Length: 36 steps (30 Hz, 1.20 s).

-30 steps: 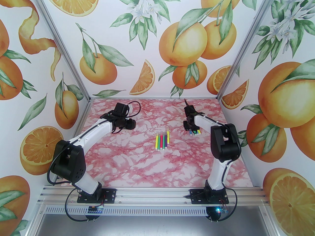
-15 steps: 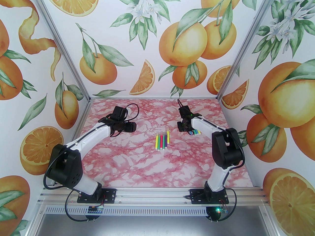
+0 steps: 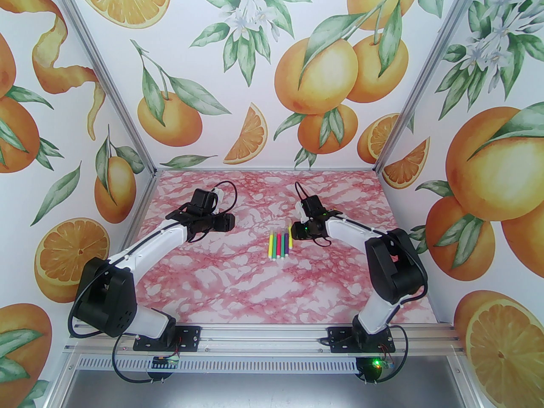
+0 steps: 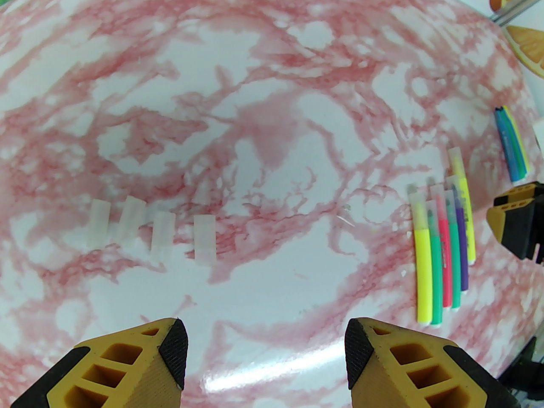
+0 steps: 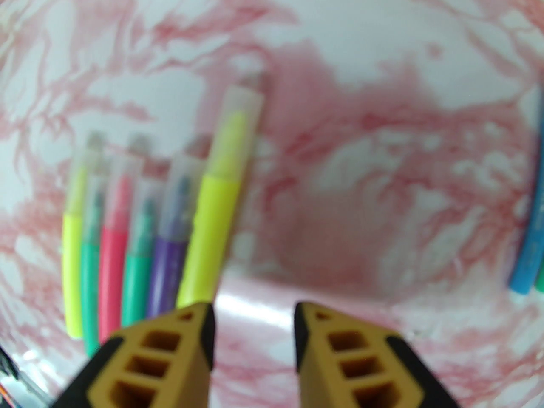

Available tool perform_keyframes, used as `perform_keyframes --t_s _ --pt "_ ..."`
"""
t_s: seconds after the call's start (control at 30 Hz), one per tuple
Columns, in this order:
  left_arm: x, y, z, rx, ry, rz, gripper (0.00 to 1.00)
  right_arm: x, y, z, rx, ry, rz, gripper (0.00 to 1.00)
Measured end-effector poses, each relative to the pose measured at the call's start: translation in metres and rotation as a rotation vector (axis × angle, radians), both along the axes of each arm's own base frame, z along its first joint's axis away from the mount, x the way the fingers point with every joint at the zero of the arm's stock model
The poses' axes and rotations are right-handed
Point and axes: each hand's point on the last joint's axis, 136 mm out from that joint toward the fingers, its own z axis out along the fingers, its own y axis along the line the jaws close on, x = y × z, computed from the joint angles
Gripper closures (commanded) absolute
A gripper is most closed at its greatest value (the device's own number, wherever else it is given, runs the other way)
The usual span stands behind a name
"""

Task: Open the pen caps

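Several capped pens (image 3: 280, 243) lie side by side in a row at the table's middle; they are yellow, green, pink, green, purple and yellow (image 4: 442, 245). Each pen's far end wears a pale cap (image 5: 241, 100). Several loose clear caps (image 4: 163, 236) lie in a row on the table ahead of my left gripper (image 4: 265, 338), which hovers open and empty. My right gripper (image 5: 254, 325) hovers open and empty just right of the row's near ends, beside the outer yellow pen (image 5: 212, 223). In the top view it (image 3: 297, 230) is right beside the row.
A small bundle of uncapped blue, green and yellow pens (image 4: 512, 147) lies to the right of the row; its blue one (image 5: 527, 262) sits at the right wrist view's edge. The right fingers (image 4: 514, 223) reach into the left wrist view. Enclosure walls ring the pink marble table (image 3: 272, 287).
My right arm has swung left from the uncapped bundle to the capped row, jaws parting slightly. My left gripper has opened wider and drawn back a little towards the near left.
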Motion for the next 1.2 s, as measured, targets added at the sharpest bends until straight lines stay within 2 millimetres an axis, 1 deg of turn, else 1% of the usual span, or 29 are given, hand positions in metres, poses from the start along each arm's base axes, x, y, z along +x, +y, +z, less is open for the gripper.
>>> perform_keyframes --t_s 0.3,0.57,0.93,1.07,1.2 --pt "0.001 -0.001 -0.001 -0.006 -0.007 -0.001 0.35 0.002 0.016 0.004 0.060 -0.023 0.011 0.62" --pt "0.001 -0.001 -0.002 -0.006 -0.008 -0.002 0.35 0.002 0.021 0.004 0.074 -0.022 0.009 0.62" --pt "-0.001 0.000 -0.006 0.000 -0.001 -0.001 0.34 0.001 0.024 -0.003 0.069 -0.010 0.012 0.64" --pt "-0.001 0.001 -0.006 0.001 -0.001 0.000 0.34 0.000 0.022 -0.013 0.050 0.006 -0.003 0.65" --pt "-0.002 0.001 -0.007 0.002 0.002 0.000 0.34 0.000 0.021 -0.019 0.030 0.013 -0.008 0.66"
